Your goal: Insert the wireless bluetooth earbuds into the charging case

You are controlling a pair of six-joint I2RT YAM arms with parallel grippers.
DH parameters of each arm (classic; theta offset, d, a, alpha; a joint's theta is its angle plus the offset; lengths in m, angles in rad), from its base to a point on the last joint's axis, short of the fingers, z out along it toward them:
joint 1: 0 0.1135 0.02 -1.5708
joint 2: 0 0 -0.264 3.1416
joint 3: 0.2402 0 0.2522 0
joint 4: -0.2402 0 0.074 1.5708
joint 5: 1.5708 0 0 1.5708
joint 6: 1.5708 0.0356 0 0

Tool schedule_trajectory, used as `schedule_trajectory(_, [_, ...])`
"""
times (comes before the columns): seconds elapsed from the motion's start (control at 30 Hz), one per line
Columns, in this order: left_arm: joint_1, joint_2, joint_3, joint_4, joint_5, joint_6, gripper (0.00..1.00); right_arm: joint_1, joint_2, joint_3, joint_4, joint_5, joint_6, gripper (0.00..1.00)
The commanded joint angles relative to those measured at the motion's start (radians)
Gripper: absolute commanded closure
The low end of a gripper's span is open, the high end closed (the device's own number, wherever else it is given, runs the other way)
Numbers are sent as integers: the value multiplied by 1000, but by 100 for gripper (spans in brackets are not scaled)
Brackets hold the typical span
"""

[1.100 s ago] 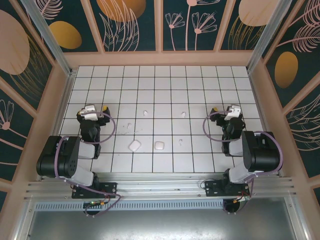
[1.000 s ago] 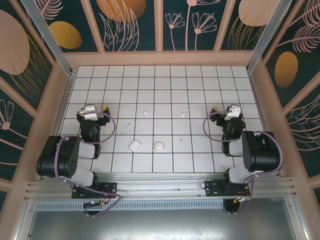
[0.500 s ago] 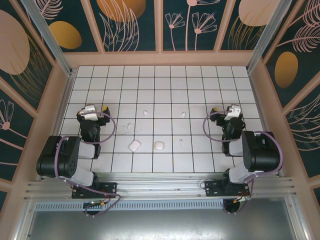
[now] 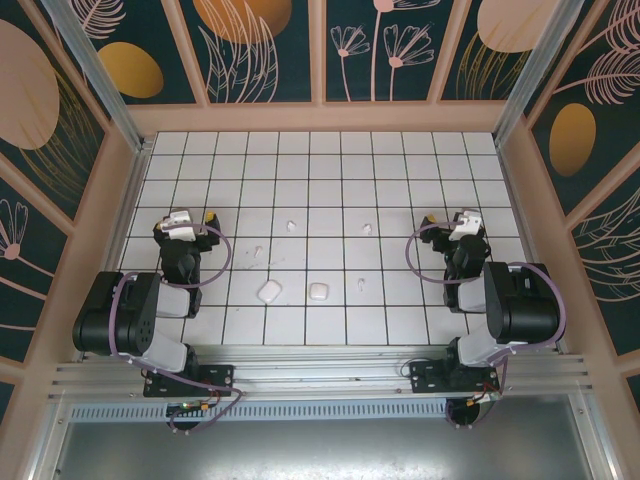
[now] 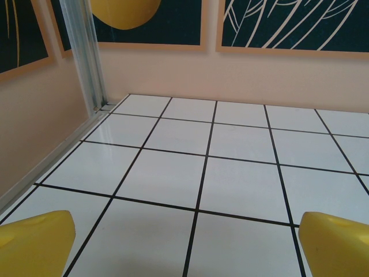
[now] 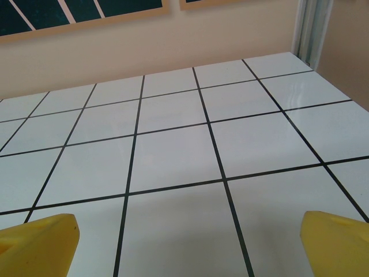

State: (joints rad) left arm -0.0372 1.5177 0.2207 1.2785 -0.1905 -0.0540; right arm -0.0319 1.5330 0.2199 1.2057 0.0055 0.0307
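Earbuds: four tiny white pieces lie loose mid-frame in the top view: upper-left earbud [image 4: 291, 226], upper-right earbud [image 4: 367, 229], lower-left earbud [image 4: 259, 252], lower-right earbud [image 4: 361, 283]. None is in a case.
Cases: left case [image 4: 269, 291] and right case [image 4: 319, 291] sit side by side just below the earbuds, apart from each other. They are too small to tell whether the lids are up.
Left gripper [image 5: 184, 239]: jaws spread wide, nothing between the yellow fingers, facing bare tiles at the left of the table.
Right gripper [image 6: 187, 242]: also spread wide and holding nothing, facing bare tiles at the right.
Table [image 4: 400, 160]: white tiles with dark grout, walled on three sides.
Step in hand: probably the first reach, since nothing has been picked up.
Doing it well: take the earbud nearest each arm, come down from above with the fingers straddling it, and close slowly, because the glossy shell may squirt out. Confirm that the lid is open before carrying, and steady the case with the other arm.
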Motion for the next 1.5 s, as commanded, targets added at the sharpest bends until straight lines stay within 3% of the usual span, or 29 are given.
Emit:
schedule_trajectory(0.0, [6, 4, 7, 13, 5, -13, 1, 2, 7, 16, 37, -16, -14, 1])
schedule_trajectory(0.7, [6, -7, 4, 11, 1, -9, 2, 6, -15, 36, -13, -18, -20, 1])
schedule_trajectory(0.77, [5, -52, 28, -73, -1, -10, 1, 7, -52, 78, -119, -32, -27, 1])
schedule_trajectory(1.0, [3, -268, 169, -527, -43, -99, 2, 17, -162, 353, -752, -70, 97, 1])
schedule_trajectory(1.13, [-14, -351, 264, -766, -102, -129, 1, 85, -164, 513, -1055, -32, 108, 1])
schedule_trajectory(1.3, [-110, -371, 368, -981, -25, -134, 3, 262, -184, 593, -1231, 49, 125, 1])
schedule_trajectory(1.47, [-265, -360, 432, -1212, 39, -146, 6, 406, -198, 573, -1249, 44, 267, 1])
